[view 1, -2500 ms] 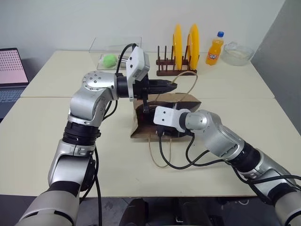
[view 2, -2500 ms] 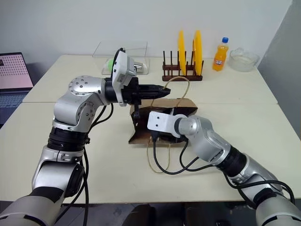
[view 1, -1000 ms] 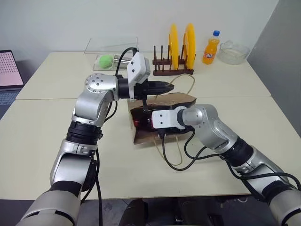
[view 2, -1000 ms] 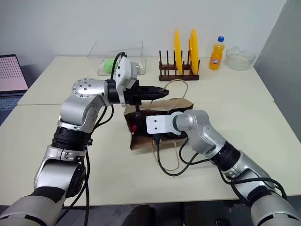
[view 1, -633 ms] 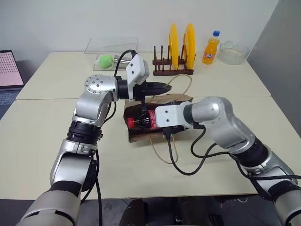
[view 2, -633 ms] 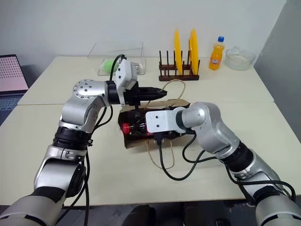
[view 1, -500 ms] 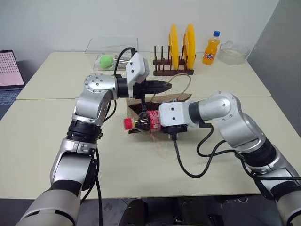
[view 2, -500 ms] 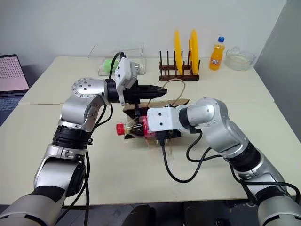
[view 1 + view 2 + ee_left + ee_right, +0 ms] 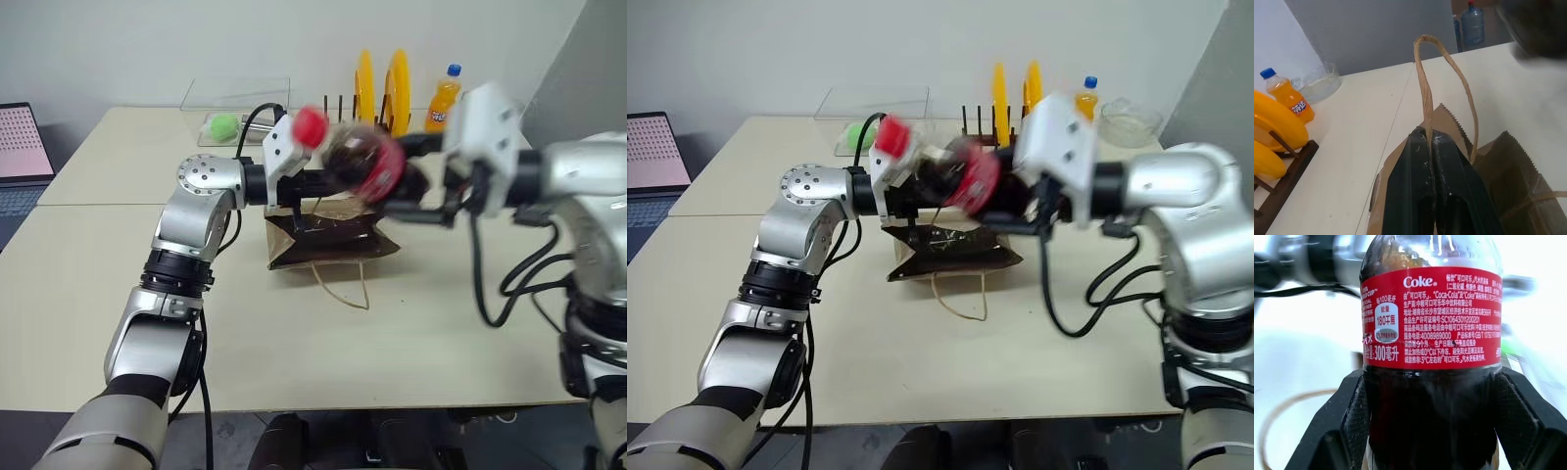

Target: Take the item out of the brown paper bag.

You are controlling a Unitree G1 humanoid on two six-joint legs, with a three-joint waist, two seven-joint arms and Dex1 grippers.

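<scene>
Two sets of fingers clenched: right fingers (image 9: 1520, 413) on cola bottle (image 9: 1432, 357); left fingers (image 9: 1418, 176) on bag handle (image 9: 1425, 98)

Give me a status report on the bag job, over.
Left gripper shut on a handle of the brown paper bag. Right gripper clamped on the cola bottle, held in the air above the bag. Nothing in the way.
</scene>
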